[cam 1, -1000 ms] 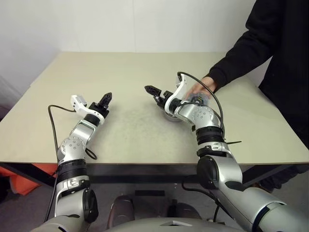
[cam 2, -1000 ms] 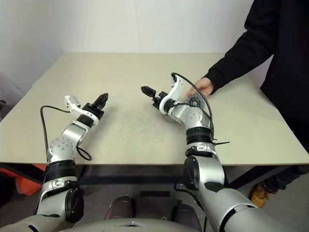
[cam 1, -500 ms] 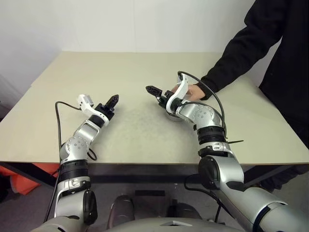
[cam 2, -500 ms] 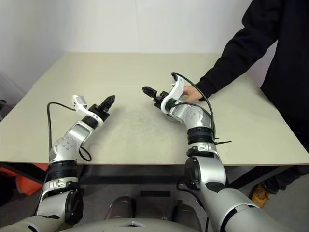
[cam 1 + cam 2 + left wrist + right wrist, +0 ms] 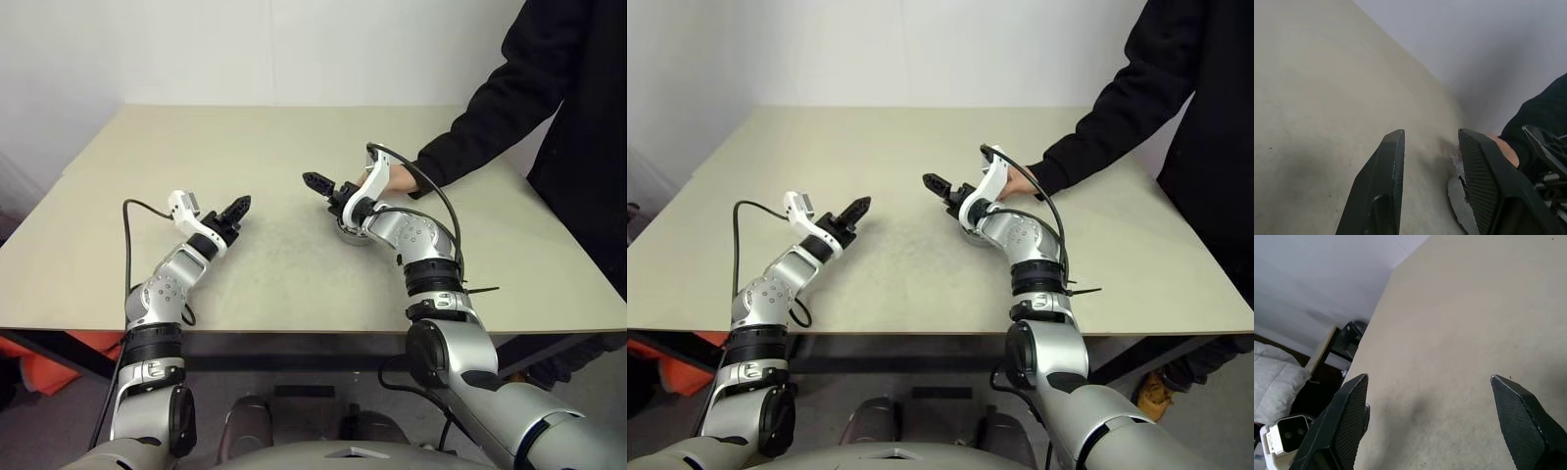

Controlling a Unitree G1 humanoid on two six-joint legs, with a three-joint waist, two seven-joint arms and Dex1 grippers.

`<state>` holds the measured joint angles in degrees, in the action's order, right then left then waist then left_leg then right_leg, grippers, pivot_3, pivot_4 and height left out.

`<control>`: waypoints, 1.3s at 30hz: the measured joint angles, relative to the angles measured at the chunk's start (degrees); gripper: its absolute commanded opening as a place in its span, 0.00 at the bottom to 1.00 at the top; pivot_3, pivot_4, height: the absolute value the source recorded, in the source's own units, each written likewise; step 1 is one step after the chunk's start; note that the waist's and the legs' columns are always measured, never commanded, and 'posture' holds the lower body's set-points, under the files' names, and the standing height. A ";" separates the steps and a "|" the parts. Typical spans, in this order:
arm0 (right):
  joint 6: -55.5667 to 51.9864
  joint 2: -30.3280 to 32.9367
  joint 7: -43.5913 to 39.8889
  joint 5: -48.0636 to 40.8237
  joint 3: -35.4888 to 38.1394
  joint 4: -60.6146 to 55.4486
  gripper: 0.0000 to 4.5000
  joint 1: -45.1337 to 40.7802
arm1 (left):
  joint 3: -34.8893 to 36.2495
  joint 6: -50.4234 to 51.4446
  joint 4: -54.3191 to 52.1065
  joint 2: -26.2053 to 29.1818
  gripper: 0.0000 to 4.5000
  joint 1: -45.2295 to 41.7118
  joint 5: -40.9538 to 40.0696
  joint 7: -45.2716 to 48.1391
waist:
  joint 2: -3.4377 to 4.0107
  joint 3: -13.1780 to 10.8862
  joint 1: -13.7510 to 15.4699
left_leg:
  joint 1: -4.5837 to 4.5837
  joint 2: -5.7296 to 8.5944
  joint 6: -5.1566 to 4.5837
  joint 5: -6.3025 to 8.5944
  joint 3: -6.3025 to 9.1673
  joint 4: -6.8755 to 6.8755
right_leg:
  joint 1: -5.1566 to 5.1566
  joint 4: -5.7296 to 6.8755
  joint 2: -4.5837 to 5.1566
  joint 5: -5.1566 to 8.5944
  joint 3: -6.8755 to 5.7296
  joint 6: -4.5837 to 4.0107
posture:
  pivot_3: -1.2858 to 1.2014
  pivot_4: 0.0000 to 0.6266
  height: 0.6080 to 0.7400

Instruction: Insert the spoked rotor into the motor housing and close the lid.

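One person's hand (image 5: 397, 180) reaches over the beige surface (image 5: 274, 137) behind the right gripper (image 5: 323, 186), jaws wide; left gripper (image 5: 238, 209) jaws narrow, empty.

Two grippers hover over one table (image 5: 274, 137): the left gripper (image 5: 238, 208) and the right gripper (image 5: 318, 182), one on each of two arms. Each carries two black fingers (image 5: 1347, 421), four in all; the left pair stands apart with a gap between, the right pair spread wide. Nothing sits between either pair. One motor housing (image 5: 351, 235) lies on the table just beneath and behind the right gripper, mostly hidden by that arm. One person's hand (image 5: 398, 180) rests just beyond the right gripper's wrist, from one black sleeve (image 5: 490, 113). One cable loops at each wrist, two together.
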<state>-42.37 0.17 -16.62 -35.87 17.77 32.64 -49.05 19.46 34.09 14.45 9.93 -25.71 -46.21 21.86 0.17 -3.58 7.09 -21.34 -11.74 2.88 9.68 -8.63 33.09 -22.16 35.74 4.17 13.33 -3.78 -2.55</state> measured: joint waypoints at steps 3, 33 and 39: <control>0.72 0.48 -0.58 0.30 -0.05 0.00 1.00 0.00 | -0.29 -0.13 -0.02 0.02 0.40 0.00 0.61 0.42 | 0.00 0.00 0.03 | 0.00 0.01 0.00 0.00 0.00 0.00 | 0.01 0.00 0.01 0.00 0.00 0.00 | 0.52 0.00 1.00; 34.91 17.05 -17.46 31.68 -22.94 3.47 1.00 5.13 | -19.78 -31.04 6.54 3.25 0.40 -4.71 30.47 13.88 | -0.01 0.00 -0.14 | -0.07 0.03 -0.28 0.14 -0.04 0.15 | -0.02 0.02 0.04 0.00 0.01 -0.09 | 0.52 0.00 1.00; 32.94 16.09 -19.90 31.29 -22.78 6.40 1.00 7.63 | -19.74 -29.03 5.90 3.14 0.40 -2.84 29.39 16.80 | 0.00 -0.01 -0.15 | -0.08 0.02 -0.41 0.20 -0.09 0.21 | -0.03 0.02 0.05 0.01 0.02 -0.11 | 0.52 0.00 1.00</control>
<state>-9.43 16.26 -36.52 -4.58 -5.02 39.05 -41.42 -0.27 5.07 20.35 13.07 -28.55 -16.82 38.65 0.17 -3.59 6.94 -21.42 -11.72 2.46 9.88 -8.72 33.30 -22.18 35.76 4.22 13.34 -3.75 -2.66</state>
